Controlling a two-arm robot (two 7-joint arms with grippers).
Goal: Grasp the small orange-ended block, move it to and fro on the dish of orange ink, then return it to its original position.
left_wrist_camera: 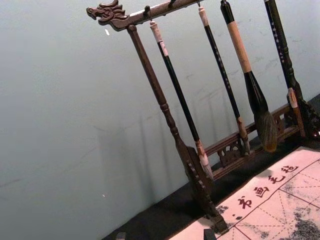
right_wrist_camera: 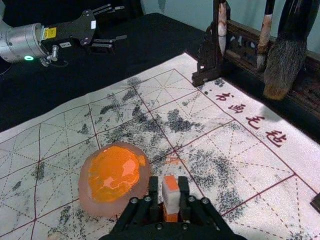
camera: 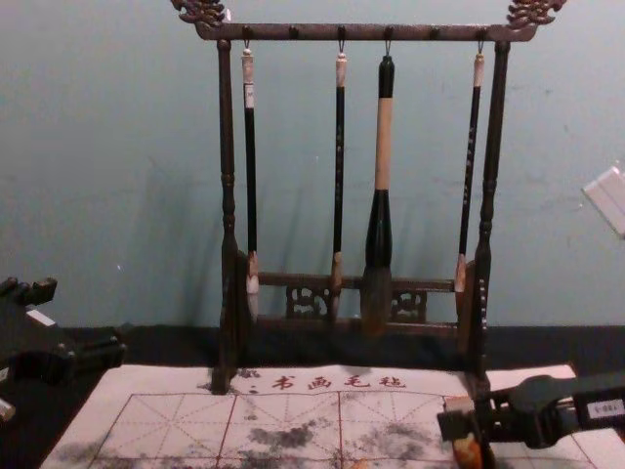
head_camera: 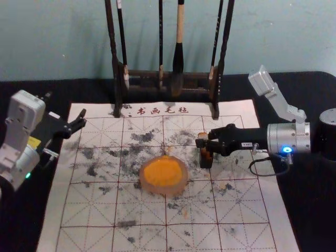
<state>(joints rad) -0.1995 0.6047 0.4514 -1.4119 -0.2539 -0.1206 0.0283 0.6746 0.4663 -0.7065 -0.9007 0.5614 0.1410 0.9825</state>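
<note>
In the head view the right gripper (head_camera: 203, 143) reaches over the mat (head_camera: 252, 215) just beside the ink dish (head_camera: 144, 185), what lies between its fingers hard to make out; the left gripper (head_camera: 66, 108) is parked off the mat's left side, fingers spread. The left wrist view cuts off all but its fingertips, well apart. In the right wrist view the right gripper is closed on the orange-ended block (right_wrist_camera: 171, 195), its lower part hidden. The chest view crops both arms
</note>
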